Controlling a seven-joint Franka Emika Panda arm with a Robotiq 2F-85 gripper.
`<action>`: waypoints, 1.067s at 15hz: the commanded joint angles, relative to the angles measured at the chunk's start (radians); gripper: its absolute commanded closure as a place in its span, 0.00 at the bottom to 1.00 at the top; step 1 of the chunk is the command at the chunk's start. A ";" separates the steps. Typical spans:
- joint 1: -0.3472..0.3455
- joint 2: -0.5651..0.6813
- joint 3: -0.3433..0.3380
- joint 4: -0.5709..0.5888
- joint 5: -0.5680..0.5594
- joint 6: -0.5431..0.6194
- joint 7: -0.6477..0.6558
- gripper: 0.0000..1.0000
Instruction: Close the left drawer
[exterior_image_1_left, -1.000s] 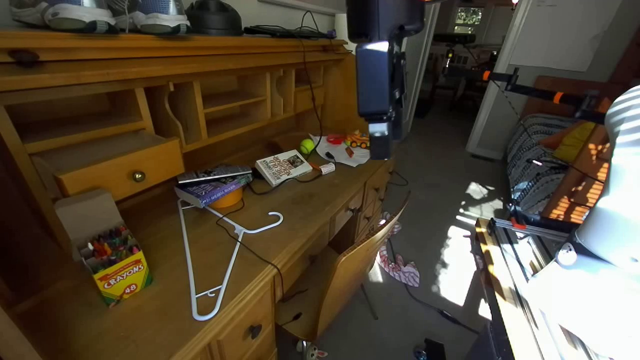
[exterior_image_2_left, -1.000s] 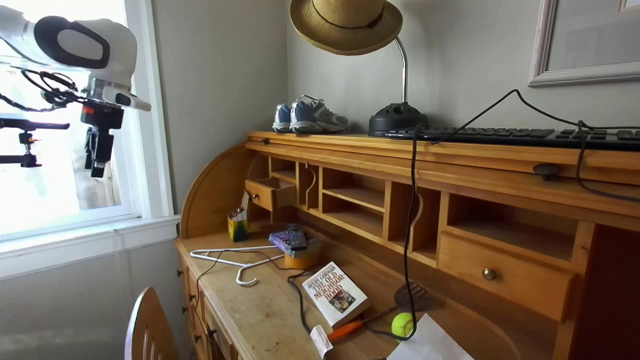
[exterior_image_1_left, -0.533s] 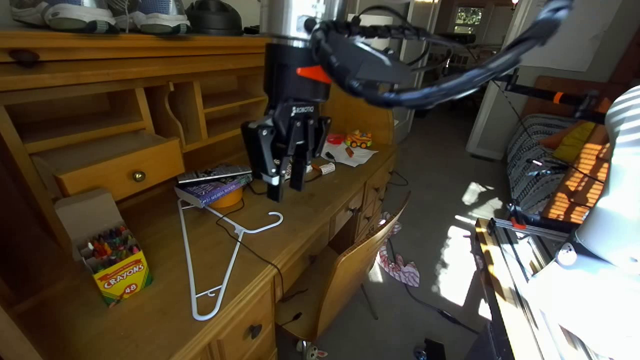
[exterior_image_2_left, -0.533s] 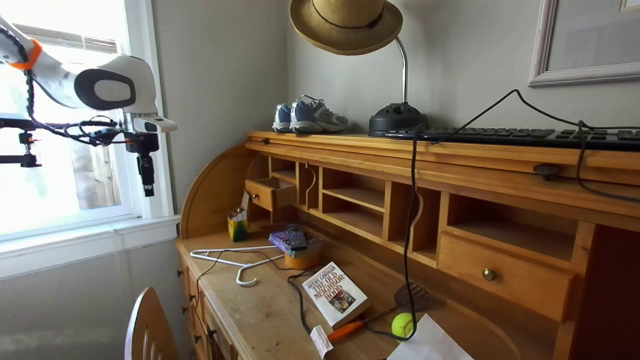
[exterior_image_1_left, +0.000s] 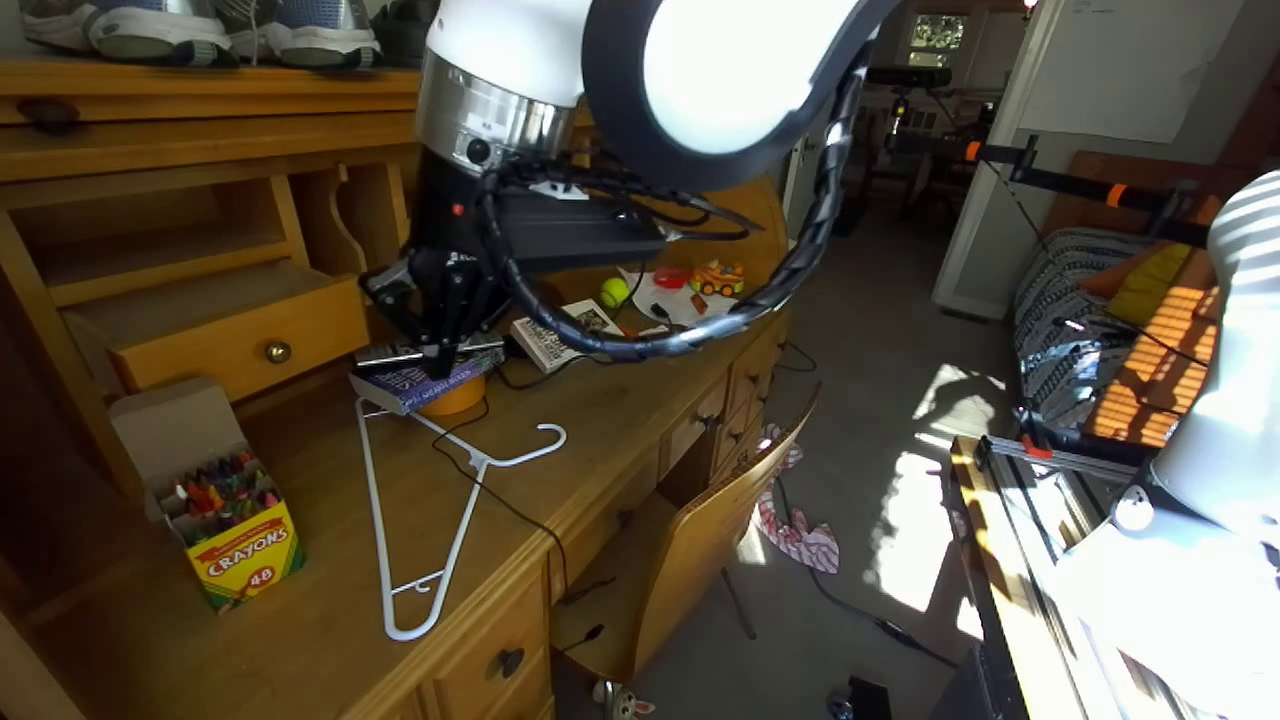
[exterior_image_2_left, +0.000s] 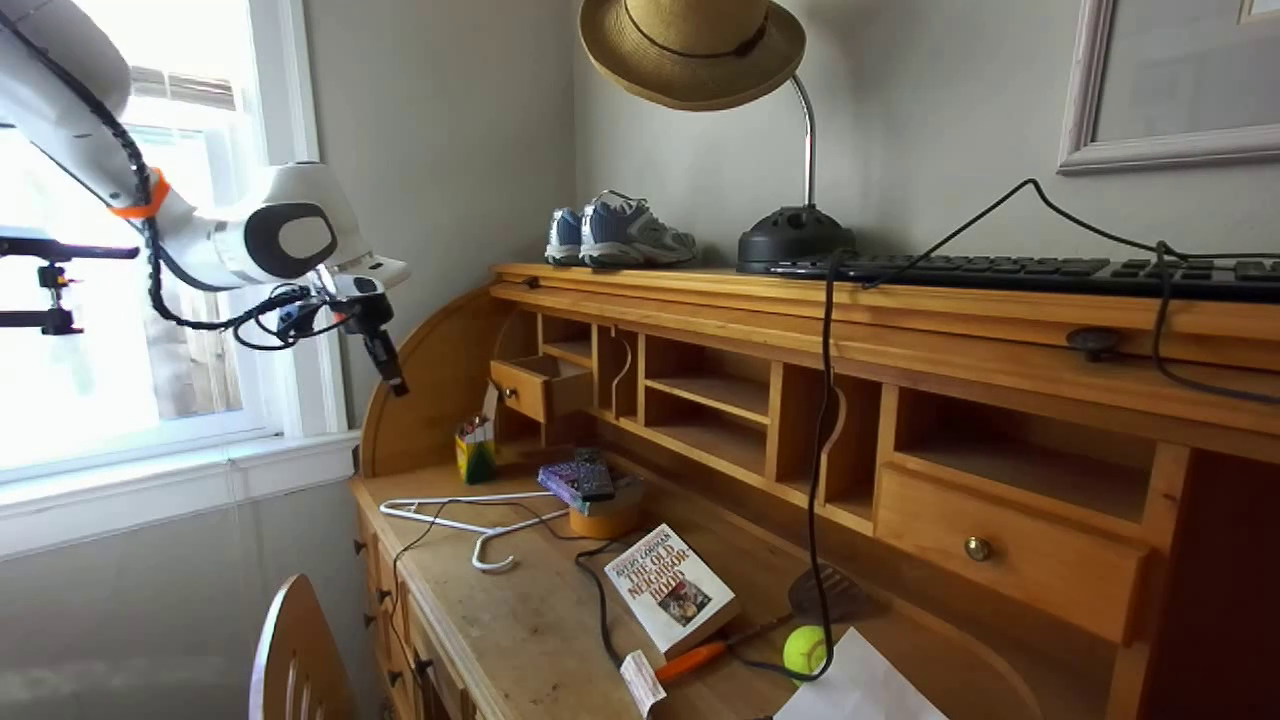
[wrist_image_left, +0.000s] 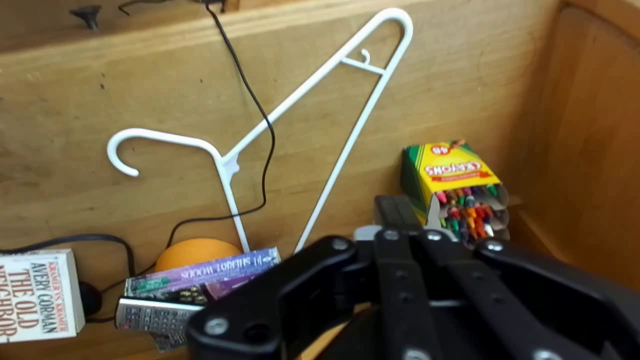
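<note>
The left drawer (exterior_image_1_left: 240, 338), honey-brown with a small round knob (exterior_image_1_left: 278, 352), stands pulled out of the desk's upper row in both exterior views. Its front (exterior_image_2_left: 518, 391) juts past the frame around it. My gripper (exterior_image_2_left: 398, 388) hangs in the air on the window side of that front, tilted, with a gap between them in this view. In an exterior view the gripper (exterior_image_1_left: 436, 362) appears to the right of the knob, over the stacked books. Seen from the wrist, the gripper (wrist_image_left: 394, 210) has its fingertips pressed together, nothing between them. There, its body covers most of the lower middle.
Below the drawer front sits an open crayon box (exterior_image_1_left: 240, 540). A white hanger (exterior_image_1_left: 470, 460) and a stack of books (exterior_image_1_left: 425, 378) lie on the desktop. A similar drawer (exterior_image_2_left: 1010, 550) is at the desk's far end. A wooden chair (exterior_image_1_left: 690, 520) stands at the front.
The arm has swung over the desk towards the left drawer and come lower, tilting the gripper. Its fingers have gone from open to shut. The drawer has not moved.
</note>
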 joint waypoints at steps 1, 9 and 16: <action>0.075 0.111 -0.110 0.104 -0.182 0.110 0.161 1.00; 0.129 0.208 -0.209 0.228 -0.382 0.136 0.335 0.99; 0.168 0.307 -0.258 0.346 -0.424 0.144 0.396 1.00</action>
